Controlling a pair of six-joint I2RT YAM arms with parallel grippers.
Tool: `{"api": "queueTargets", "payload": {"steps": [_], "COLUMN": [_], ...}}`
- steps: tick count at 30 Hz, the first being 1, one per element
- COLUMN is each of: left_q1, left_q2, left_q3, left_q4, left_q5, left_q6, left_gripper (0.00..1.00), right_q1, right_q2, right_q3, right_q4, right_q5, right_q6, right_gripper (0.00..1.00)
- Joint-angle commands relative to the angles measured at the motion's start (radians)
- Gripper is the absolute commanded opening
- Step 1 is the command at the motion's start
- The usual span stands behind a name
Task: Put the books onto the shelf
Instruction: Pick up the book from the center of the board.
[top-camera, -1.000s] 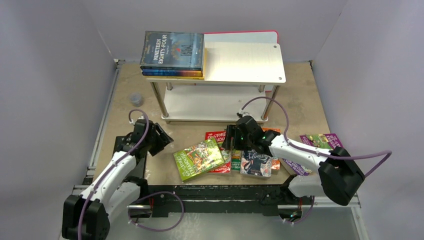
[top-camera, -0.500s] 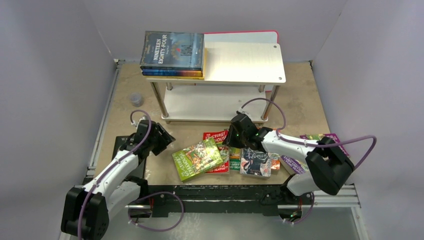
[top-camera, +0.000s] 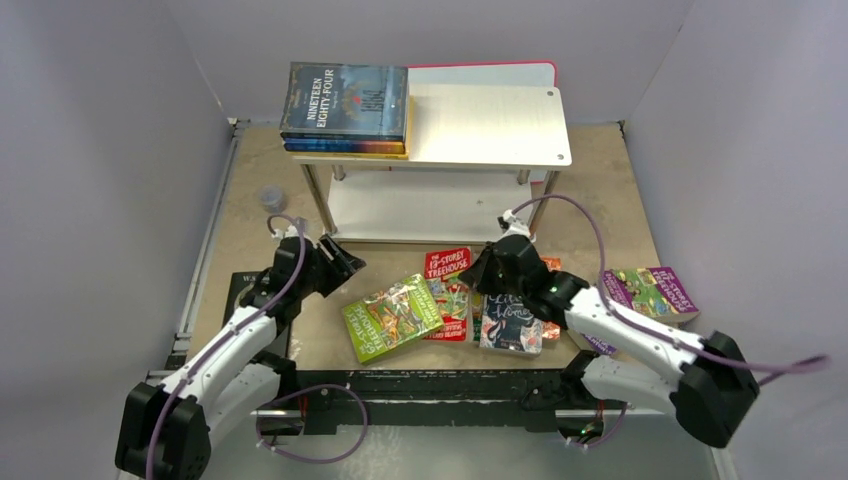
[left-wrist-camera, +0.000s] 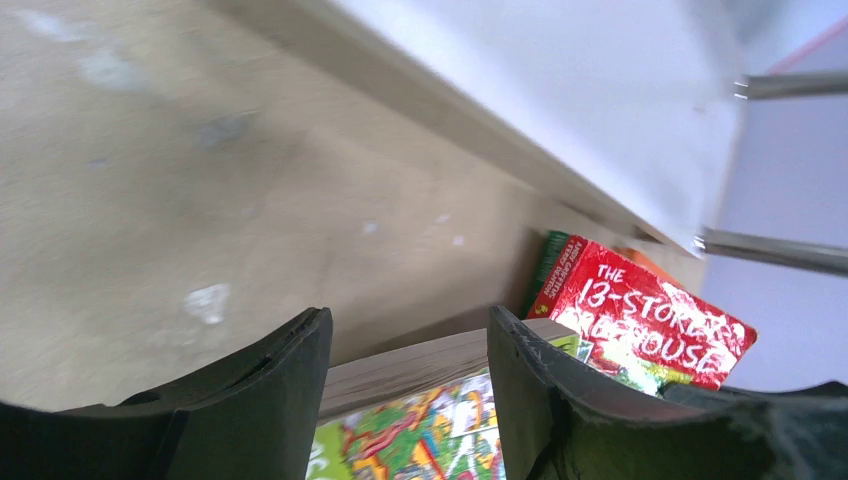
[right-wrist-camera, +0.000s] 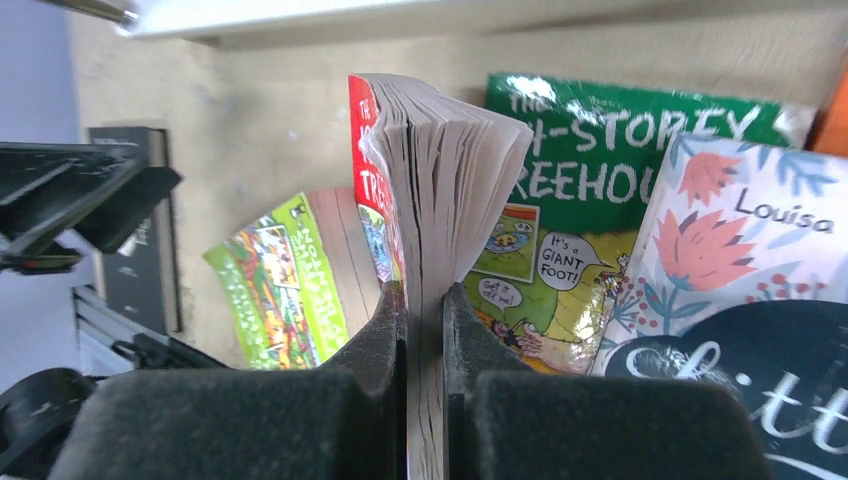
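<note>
My right gripper (top-camera: 478, 272) (right-wrist-camera: 425, 295) is shut on the page edge of the red "13-Storey Treehouse" book (top-camera: 447, 265) (right-wrist-camera: 450, 170), which stands tilted on edge above the other books. Beneath it lie a green Treehouse book (right-wrist-camera: 600, 140) and the floral "Little Women" (top-camera: 512, 322) (right-wrist-camera: 740, 260). A lime-green cartoon book (top-camera: 392, 316) (left-wrist-camera: 430, 430) lies flat to the left. My left gripper (top-camera: 350, 262) (left-wrist-camera: 408, 325) is open just over its far edge, holding nothing. The shelf (top-camera: 490, 125) stands behind, with a stack topped by "Nineteen Eighty-Four" (top-camera: 345, 105) on the left of its top board.
A purple-edged cartoon book (top-camera: 655, 290) lies at the right of the table. A small grey cup (top-camera: 270, 198) sits left of the shelf's legs. A pink-edged white board (top-camera: 490, 68) leans behind the shelf. The shelf's lower board (left-wrist-camera: 560, 90) is close ahead of the left gripper.
My right gripper has shut on the red book and tipped it up on edge, the arm swinging out to the right. The left gripper has moved right, towards the lime-green book.
</note>
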Motion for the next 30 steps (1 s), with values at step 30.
{"api": "queueTargets", "payload": {"steps": [30], "left_q1": [-0.468], "left_q2": [0.132], "left_q3": [-0.052], "left_q4": [1.052], "left_q5": [0.235], "left_q6": [-0.075], "left_gripper": [0.59], "right_q1": [-0.007], "right_q2": [-0.403], "right_q3": [0.284], "right_q4": [-0.272], "right_q5": [-0.211], "right_q6": [-0.250], "right_gripper": [0.00]}}
